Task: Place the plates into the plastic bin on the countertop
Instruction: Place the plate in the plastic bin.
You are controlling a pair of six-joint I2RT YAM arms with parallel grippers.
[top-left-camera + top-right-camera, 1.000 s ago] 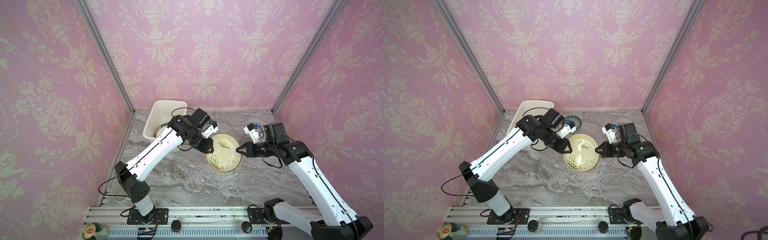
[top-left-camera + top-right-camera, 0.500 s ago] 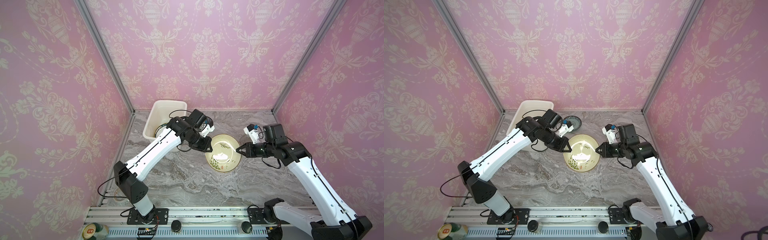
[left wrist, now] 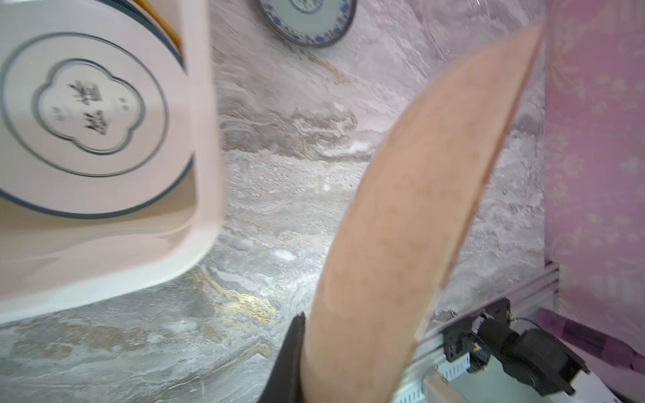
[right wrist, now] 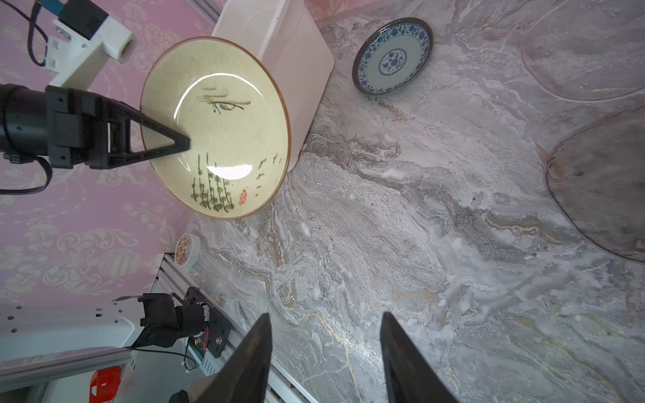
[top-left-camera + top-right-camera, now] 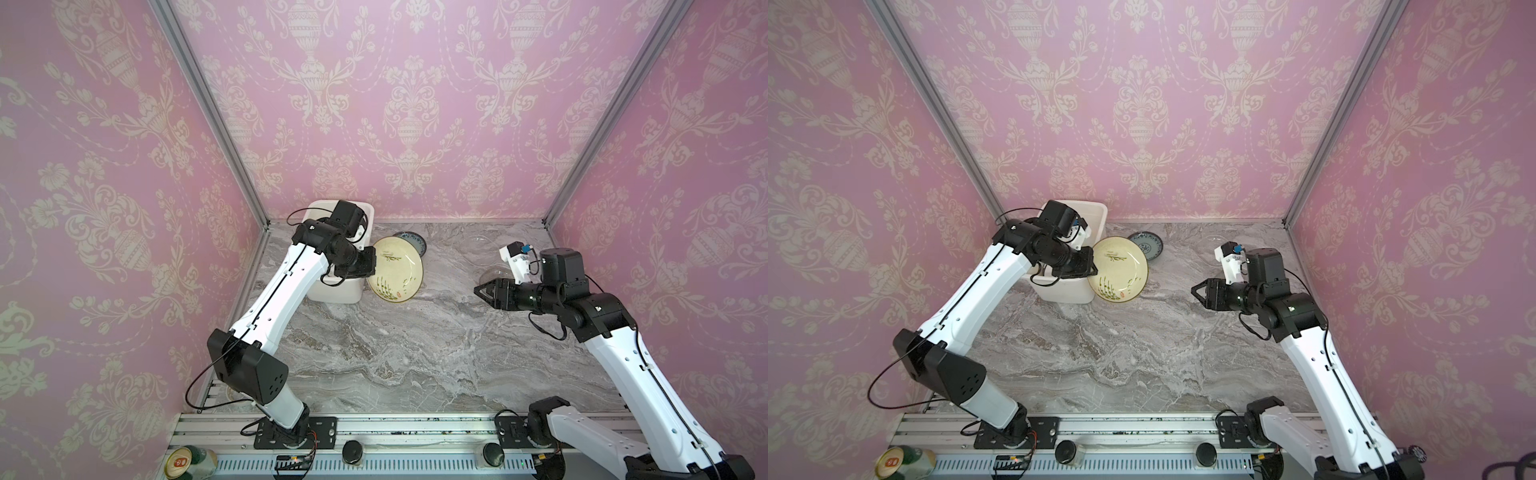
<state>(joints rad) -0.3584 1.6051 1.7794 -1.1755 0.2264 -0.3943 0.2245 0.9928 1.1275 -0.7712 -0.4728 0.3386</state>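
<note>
You have the cream plate (image 5: 395,269) tilted just right of the white bin (image 5: 332,293), its left rim clamped in the left pincer (image 5: 371,266). The right pincer (image 5: 482,289) gapes empty, well to the right. Grey marbled counter (image 5: 415,353); pink damask walls (image 5: 395,104).

- cream plate (image 4: 223,129): green stalks and a red seal painted inside; held tilted, face toward the camera, in front of the plastic bin (image 4: 296,69).
- left gripper (image 4: 183,143): clamped on the cream plate's rim (one black finger lies across the inner face).
- small blue-patterned plate (image 4: 392,56): flat on the countertop (image 4: 384,226), just beside the plastic bin.
- clear glass plate (image 4: 586,52) and smoky glass plate (image 4: 600,185): flat, near each other, both partly out of frame.
- right gripper (image 4: 325,315): jaws parted above bare countertop.
</note>
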